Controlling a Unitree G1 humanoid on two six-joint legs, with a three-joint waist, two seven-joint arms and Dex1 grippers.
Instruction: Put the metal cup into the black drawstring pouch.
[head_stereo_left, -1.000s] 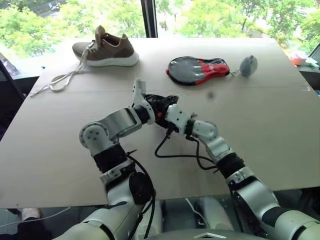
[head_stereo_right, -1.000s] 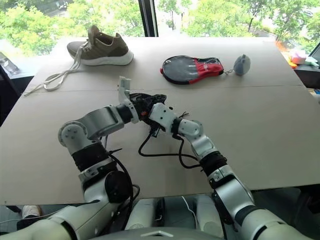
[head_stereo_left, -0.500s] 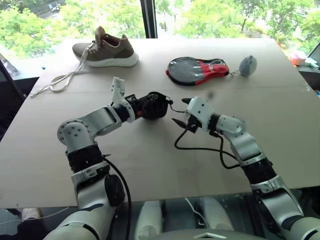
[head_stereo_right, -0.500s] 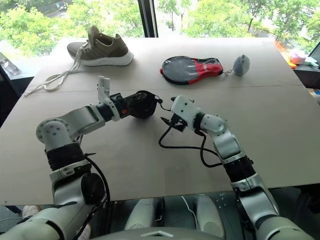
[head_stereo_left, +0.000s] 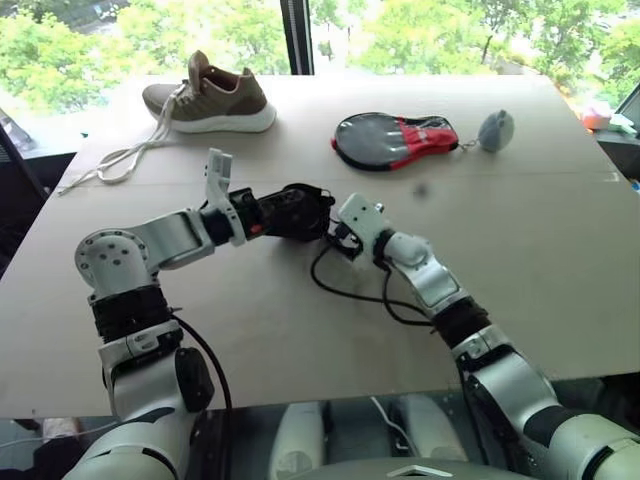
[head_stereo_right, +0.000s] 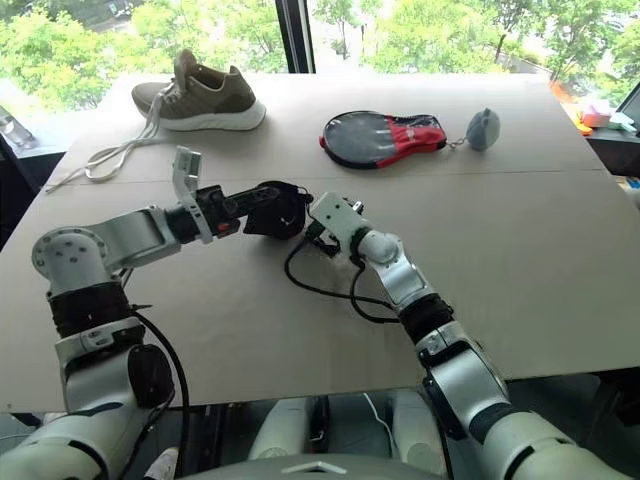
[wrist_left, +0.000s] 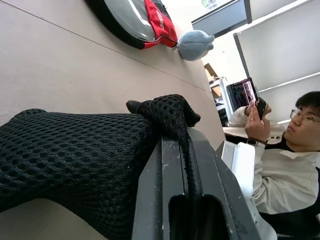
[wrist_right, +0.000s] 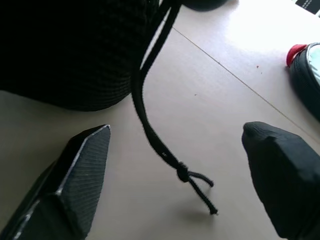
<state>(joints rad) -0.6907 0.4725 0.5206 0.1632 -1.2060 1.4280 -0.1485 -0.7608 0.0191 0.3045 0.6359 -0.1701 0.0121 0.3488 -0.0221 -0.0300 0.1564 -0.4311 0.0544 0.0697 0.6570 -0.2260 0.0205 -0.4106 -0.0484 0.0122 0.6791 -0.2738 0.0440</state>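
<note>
Right wrist view has my right pincer (wrist_right: 175, 200) standing wide with nothing in it, its two black fingers (wrist_right: 75, 175) straddling the knotted end of the cord (wrist_right: 150, 130) that hangs from the pouch (wrist_right: 70, 50) just ahead. From the head, my left pincer (head_stereo_left: 285, 212) is clamped shut on the bunched top of the pouch, holding it above the table (head_stereo_left: 520, 260). The cup I cannot see; the pouch looks full and rounded, so I judge it is already inside, though the fabric hides it. That puts me at the closing step: next I should shut on the cord near its knot and pull away from the pouch while my left keeps hold. Compared with half a second ago, my right pincer has swung back in from well clear of the pouch to just beside it, and my left has carried the pouch a little further to my left.
</note>
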